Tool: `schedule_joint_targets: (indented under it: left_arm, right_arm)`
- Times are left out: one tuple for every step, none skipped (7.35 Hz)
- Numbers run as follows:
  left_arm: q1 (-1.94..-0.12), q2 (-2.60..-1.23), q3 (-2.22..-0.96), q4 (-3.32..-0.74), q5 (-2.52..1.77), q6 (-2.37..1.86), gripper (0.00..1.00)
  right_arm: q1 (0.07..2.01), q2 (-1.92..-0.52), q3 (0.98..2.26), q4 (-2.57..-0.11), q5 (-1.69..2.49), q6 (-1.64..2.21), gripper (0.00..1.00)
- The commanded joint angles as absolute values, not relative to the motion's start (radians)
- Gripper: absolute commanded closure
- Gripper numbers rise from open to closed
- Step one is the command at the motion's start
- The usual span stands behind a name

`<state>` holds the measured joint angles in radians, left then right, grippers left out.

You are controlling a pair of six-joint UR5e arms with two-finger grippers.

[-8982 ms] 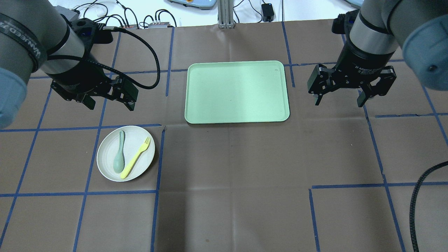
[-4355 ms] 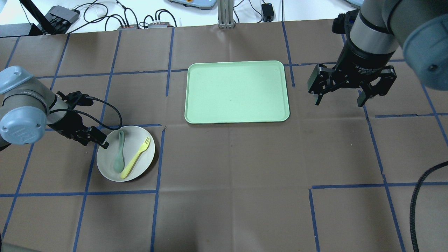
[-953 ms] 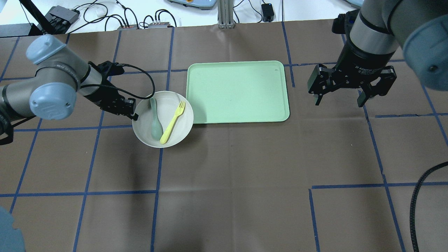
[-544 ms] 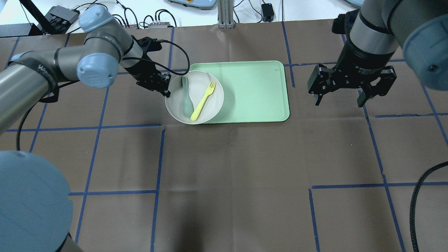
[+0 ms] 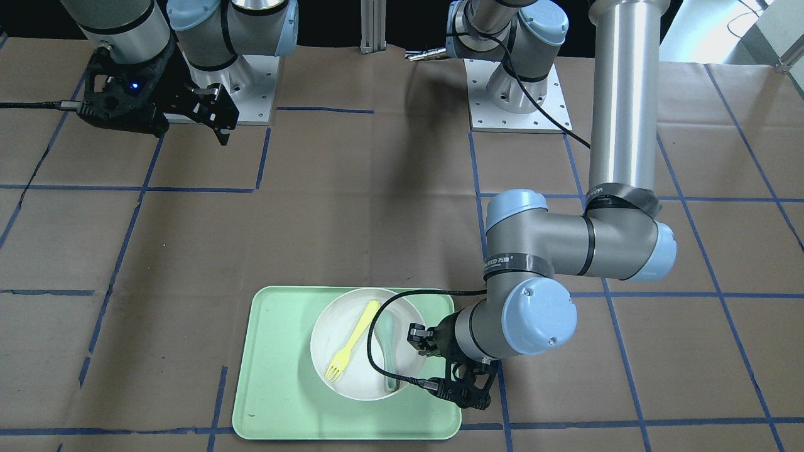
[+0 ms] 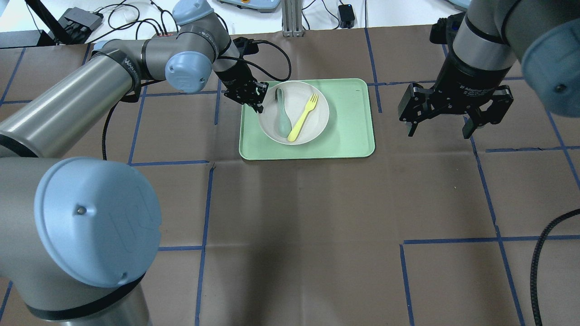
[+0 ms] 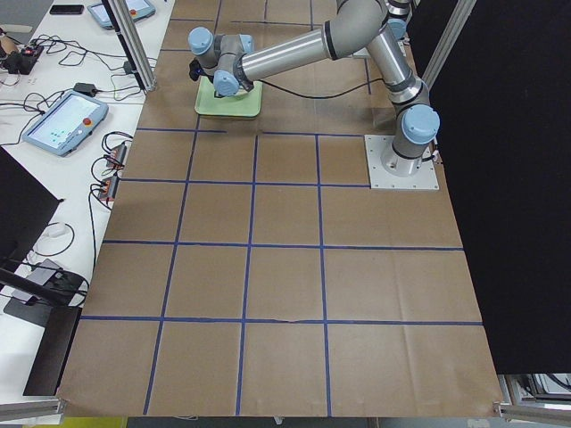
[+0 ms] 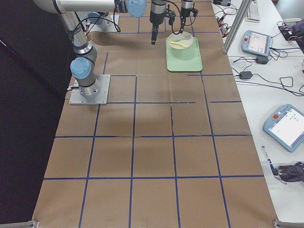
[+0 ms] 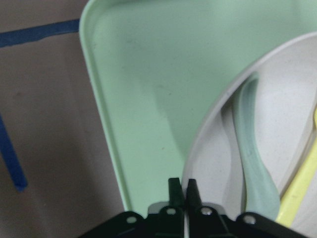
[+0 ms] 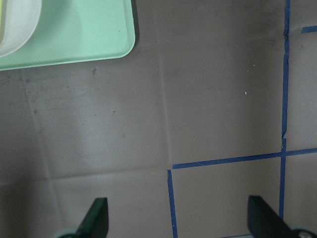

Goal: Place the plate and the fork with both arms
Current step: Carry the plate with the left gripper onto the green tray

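- The plate (image 6: 313,125) sits over the left half of the mint tray (image 6: 353,136), upper middle of the overhead view. Whether it rests on the tray or hangs just above it cannot be told.
- It looks stiff, light and shallow. Held by one edge only, it probably tips easily, so it wants a level, slow carry.
- The fork (image 6: 302,117) lies loose and slantwise across the plate, tines toward the top of the frame, beside the grey-green spoon (image 6: 282,118). It looks slim, smooth and light, so it is likely to slide or skate when nudged.
- The best hold on it is probably across the mid-handle, clear of the spoon.
- The left gripper (image 9: 182,191) is pinched tight on the plate's left rim, one finger on each side of it.
- The left arm comes in from the lower left of the overhead view, elbow folded, wrist low and sideways.
- The right gripper (image 6: 438,132) hangs at the upper right, pointing down, fingers spread wide and holding nothing, over bare brown paper beside the tray.
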<state>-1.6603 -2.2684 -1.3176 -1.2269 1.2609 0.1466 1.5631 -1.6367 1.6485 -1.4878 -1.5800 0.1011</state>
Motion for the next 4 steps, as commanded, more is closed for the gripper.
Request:
schedule_joint_targets:
  left_arm:
    - [-1.666,-2.313,-1.276,-1.227,1.261,0.141,1.00]
    - [-1.669,-2.328,-1.258,-1.227,1.262,0.140,0.99]
    - [-1.672,-2.336,-1.256,-1.227,1.262,0.140,0.99]
    - [-1.672,-2.338,-1.256,-1.226,1.259,0.140,0.98]
  right_arm:
    - [1.563,-1.637,1.648,-1.486,-1.580,0.101,0.00]
    - [1.563,-1.637,1.649,-1.488,-1.580,0.101,0.00]
    - [1.565,-1.637,1.649,-1.488,-1.580,0.101,0.00]
    - [1.563,-1.637,1.649,-1.488,-1.580,0.101,0.00]
